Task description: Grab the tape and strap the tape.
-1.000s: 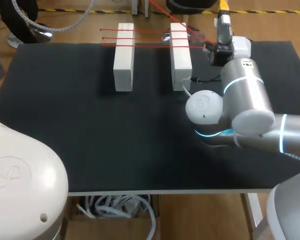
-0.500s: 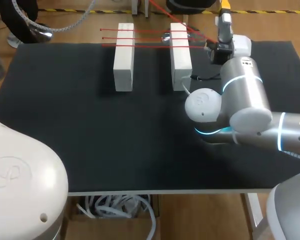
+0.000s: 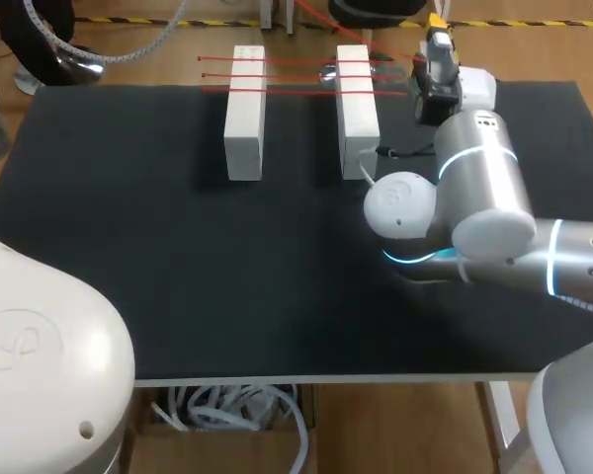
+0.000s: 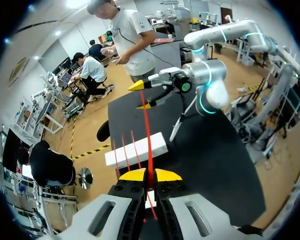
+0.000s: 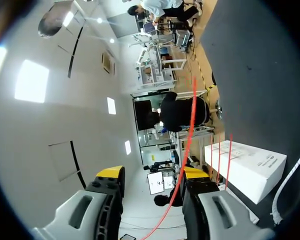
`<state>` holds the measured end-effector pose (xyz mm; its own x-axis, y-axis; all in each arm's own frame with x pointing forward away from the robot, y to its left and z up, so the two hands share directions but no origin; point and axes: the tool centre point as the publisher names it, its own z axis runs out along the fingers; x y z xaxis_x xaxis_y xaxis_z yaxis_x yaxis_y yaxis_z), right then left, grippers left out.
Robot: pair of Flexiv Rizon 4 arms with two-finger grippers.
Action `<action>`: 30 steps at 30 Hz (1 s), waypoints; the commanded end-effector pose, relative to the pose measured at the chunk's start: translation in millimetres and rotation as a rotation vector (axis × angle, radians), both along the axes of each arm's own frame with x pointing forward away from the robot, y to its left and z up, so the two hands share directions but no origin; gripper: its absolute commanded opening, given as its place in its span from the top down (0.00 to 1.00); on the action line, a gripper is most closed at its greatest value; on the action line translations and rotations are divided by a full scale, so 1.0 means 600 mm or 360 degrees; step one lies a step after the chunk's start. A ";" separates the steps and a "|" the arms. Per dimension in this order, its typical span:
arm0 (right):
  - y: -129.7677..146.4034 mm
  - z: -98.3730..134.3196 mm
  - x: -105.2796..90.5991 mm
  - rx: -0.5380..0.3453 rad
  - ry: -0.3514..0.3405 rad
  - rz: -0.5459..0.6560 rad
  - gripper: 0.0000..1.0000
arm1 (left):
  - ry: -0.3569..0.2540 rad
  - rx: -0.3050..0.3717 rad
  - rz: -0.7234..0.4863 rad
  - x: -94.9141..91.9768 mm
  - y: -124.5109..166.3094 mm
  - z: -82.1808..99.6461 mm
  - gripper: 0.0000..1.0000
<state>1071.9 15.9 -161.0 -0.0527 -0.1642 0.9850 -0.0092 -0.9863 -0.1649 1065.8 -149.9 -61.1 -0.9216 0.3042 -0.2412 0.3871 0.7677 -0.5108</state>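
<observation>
- Basically, the left tool (image 4: 150,175) is pinching the red tape (image 4: 146,135), its yellow tips pressed together on it. I read it as acting as the anchor end and keeping that strand taut.
- From there the tape is running straight out to the right tool (image 5: 152,172), which is hanging just past the right white block (image 3: 357,109). Its fingers are standing well apart, and the strand is passing between them, close along one finger only, so nothing is clamped there.
- Three strands are lying across the left white block (image 3: 244,114) and the right one. The blocks are sitting side by side, apart, at the back of the counter (image 3: 178,276), probably serving as the posts being strapped.
- My guess: the right tool is lining up to catch or guide the strand for another pass.
- Hidden: the left tool is sitting outside the head view, where only slanted red lines are coming in over the far edge.
- No roll is showing, and I cannot tell where the strand ends are fixed.
- Whether the tape is actually touching the right tool's finger is too fine to make out.
</observation>
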 end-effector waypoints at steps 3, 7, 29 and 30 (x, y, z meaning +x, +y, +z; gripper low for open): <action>0.005 0.004 0.002 0.0020 0.0022 -0.0002 0.52 | 0.0005 0.0009 -0.0001 0.001 -0.001 0.002 1.00; 0.012 0.006 -0.004 0.0030 0.0038 0.0036 0.48 | 0.0005 0.0009 -0.0001 0.001 -0.001 0.002 1.00; 0.034 0.007 -0.034 0.0059 0.0072 0.0127 0.35 | 0.0005 0.0009 -0.0001 0.001 -0.001 0.002 1.00; 0.034 0.007 -0.036 0.0060 0.0072 0.0127 0.35 | 0.0005 0.0009 -0.0001 0.001 -0.001 0.002 1.00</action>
